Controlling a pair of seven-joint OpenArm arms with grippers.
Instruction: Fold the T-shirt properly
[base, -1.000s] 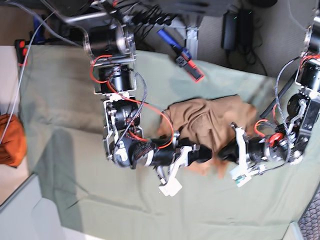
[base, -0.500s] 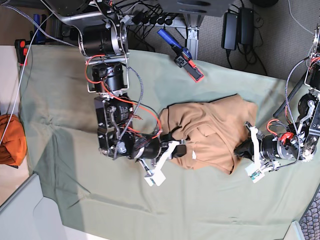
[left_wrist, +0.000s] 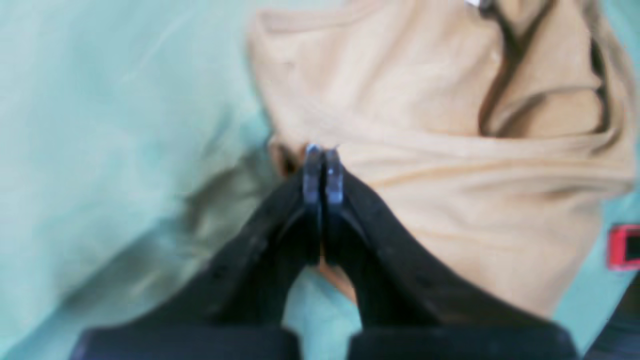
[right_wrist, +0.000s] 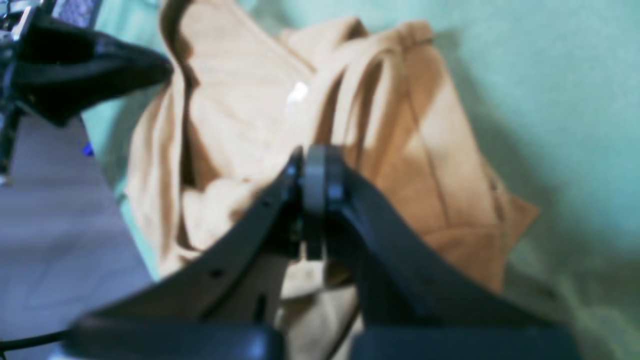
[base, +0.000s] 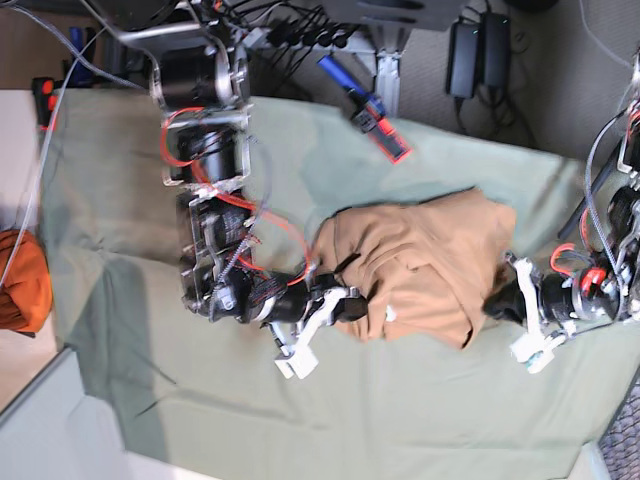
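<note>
The tan T-shirt (base: 430, 260) lies bunched and wrinkled on the green cloth, its white label (right_wrist: 297, 92) showing. My right gripper (base: 358, 307) is at the shirt's left edge in the base view. In the right wrist view that gripper (right_wrist: 315, 167) hovers over the shirt (right_wrist: 240, 115), shut, with no cloth seen between its fingers. My left gripper (base: 497, 303) is at the shirt's right edge. In the left wrist view it (left_wrist: 322, 167) is shut, tips at the hem of the shirt (left_wrist: 450, 150), and no cloth shows between them.
The sage-green table cloth (base: 120, 200) covers the table. An orange cloth bundle (base: 20, 280) sits off its left edge. A blue and red tool (base: 375, 122) lies at the back edge, with power bricks (base: 475, 50) on the floor behind.
Both grippers, shut throughout, have drawn apart from the shirt's near middle to its left and right edges. The shirt has spread flatter and a dangling corner is gone.
</note>
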